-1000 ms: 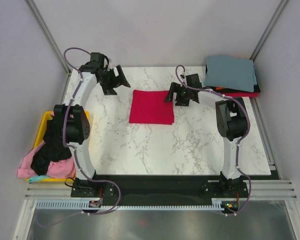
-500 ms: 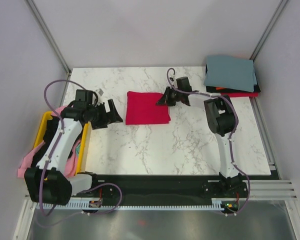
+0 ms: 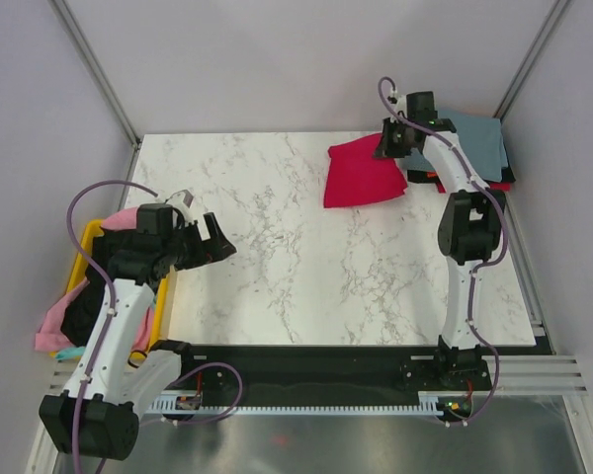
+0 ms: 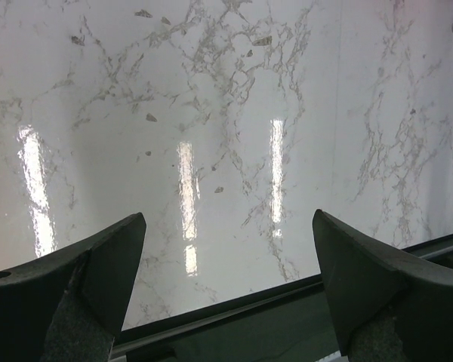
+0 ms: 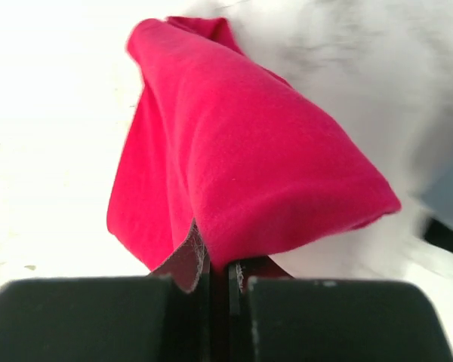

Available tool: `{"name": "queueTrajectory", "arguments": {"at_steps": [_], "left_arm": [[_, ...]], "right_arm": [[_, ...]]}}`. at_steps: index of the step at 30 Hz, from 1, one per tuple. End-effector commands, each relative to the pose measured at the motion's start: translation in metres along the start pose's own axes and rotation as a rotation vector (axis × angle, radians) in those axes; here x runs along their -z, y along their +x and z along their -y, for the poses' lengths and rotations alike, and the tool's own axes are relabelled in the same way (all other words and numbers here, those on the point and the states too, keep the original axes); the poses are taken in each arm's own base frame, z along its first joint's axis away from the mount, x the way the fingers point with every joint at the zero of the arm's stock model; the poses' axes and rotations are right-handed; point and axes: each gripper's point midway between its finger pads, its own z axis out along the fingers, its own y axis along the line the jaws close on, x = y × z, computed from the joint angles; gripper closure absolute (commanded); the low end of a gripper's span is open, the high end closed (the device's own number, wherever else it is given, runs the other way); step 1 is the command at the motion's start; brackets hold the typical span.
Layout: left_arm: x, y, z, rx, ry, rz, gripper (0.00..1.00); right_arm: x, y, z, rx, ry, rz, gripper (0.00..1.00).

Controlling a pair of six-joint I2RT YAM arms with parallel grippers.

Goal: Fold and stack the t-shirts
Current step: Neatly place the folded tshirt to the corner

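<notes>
Two grippers, one shirt in transit. The right gripper is pinching one red shirt by its edge, beside one far-right stack topped by a grey-blue shirt. The left gripper is hovering wide open over the table, beside one bin holding a pink shirt and a black shirt.

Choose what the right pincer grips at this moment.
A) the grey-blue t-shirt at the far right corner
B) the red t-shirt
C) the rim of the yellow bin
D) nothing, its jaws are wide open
B: in the right wrist view the right pincer is shut on an edge of the red t-shirt, with the cloth pinched between its jaws.
</notes>
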Motion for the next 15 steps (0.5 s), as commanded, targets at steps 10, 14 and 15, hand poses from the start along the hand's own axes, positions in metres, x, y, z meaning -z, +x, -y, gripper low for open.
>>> {"name": "queueTrajectory", "arguments": {"at_steps": [10, 14, 15], "left_arm": [[-0.009, -0.007, -0.004, -0.012, -0.011, 0.029, 0.01], [-0.014, -0.003, -0.005, -0.006, -0.01, 0.001, 0.01], [-0.014, -0.004, -0.005, -0.006, -0.009, -0.001, 0.01]], "right_arm": [[0.118, -0.105, 0.088, 0.163, 0.283, 0.239, 1.0], [0.137, -0.129, 0.089, 0.184, 0.283, 0.314, 1.0], [0.141, -0.132, 0.089, 0.192, 0.288, 0.326, 1.0]]}}
